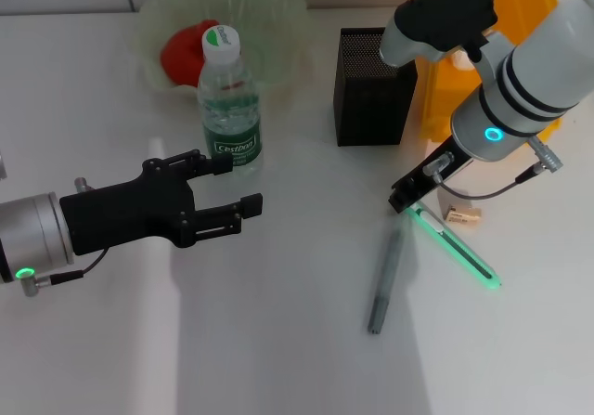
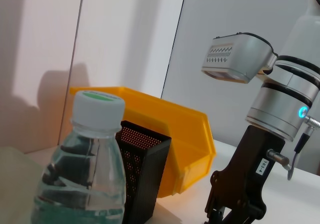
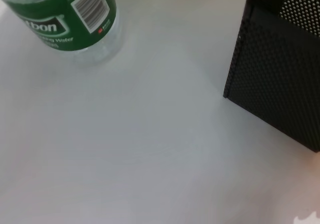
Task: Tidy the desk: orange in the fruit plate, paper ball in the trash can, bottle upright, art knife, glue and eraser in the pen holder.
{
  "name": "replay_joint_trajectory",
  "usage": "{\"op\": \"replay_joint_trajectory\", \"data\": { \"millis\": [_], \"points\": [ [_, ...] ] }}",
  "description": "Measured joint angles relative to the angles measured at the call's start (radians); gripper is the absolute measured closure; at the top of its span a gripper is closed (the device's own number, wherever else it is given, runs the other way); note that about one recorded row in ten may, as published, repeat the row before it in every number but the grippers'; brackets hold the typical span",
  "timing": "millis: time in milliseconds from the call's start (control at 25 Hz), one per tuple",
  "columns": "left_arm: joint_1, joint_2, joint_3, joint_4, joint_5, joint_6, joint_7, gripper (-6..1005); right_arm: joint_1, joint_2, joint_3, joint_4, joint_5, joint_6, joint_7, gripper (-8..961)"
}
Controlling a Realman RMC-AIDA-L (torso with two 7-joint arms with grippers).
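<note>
The bottle (image 1: 228, 99) stands upright on the table (image 1: 278, 341), just beyond the left gripper (image 1: 237, 185), whose jaws are apart. The right gripper (image 1: 408, 200) meets the green art knife (image 1: 455, 246); its jaws are closing.

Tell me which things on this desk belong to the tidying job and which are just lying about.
Job: bottle, upright; pen holder; fruit plate holding a red fruit; green art knife under the right gripper; eraser.

Lying about: grey pen; yellow bin. Left gripper open beside the bottle.
</note>
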Motion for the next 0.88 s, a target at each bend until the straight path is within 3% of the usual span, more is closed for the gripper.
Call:
{"op": "replay_joint_trajectory", "data": {
  "millis": [200,360,640,880],
  "points": [
    [0.000,-0.002,-0.003,-0.002,0.000,0.000,0.001,218,-0.004,0.000,0.008,-0.007,0.004,0.001,-0.001,785],
    [0.000,-0.002,-0.003,-0.002,0.000,-0.002,0.002,218,-0.026,-0.003,0.012,-0.054,0.012,0.003,-0.003,785],
    [-0.003,-0.001,-0.004,-0.004,0.000,-0.009,0.002,218,-0.098,-0.006,0.064,-0.265,0.014,-0.034,-0.001,785],
    [-0.003,-0.002,-0.004,-0.001,0.000,-0.009,0.002,218,-0.176,-0.009,0.132,-0.520,0.099,-0.083,-0.001,784]
  ]
}}
